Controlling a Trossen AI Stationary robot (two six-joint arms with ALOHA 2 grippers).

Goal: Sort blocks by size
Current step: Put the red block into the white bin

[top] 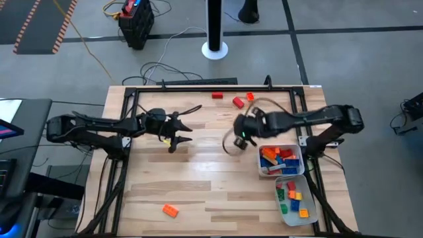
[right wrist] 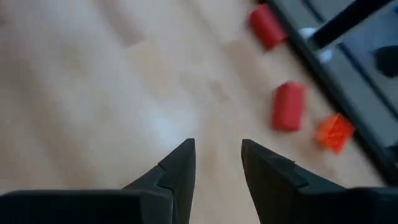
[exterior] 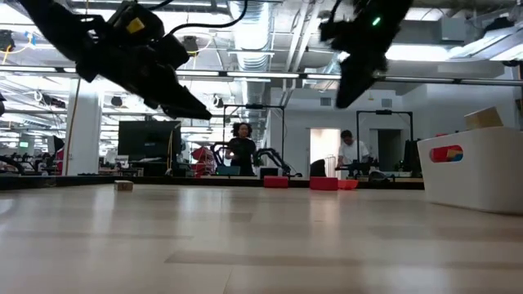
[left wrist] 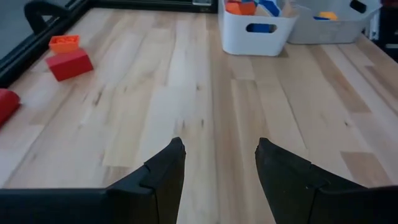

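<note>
Both grippers hover open above the table's middle and hold nothing. My left gripper (top: 187, 125) (left wrist: 219, 155) points toward the right side, my right gripper (top: 239, 125) (right wrist: 217, 149) slants down toward the far edge. Two red blocks (top: 217, 95) (top: 238, 102) and an orange block (top: 250, 97) lie flat on the wood by the far edge; the right wrist view shows them too, with a red block (right wrist: 289, 106) ahead of the fingers. Another orange block (top: 170, 210) lies near the front edge.
Two white trays stand at the right side, the farther one (top: 261, 165) holding several blocks and the nearer one (top: 316, 205) several smaller ones. A black frame rail (top: 198, 86) runs along the far edge. Bare wood lies between the arms.
</note>
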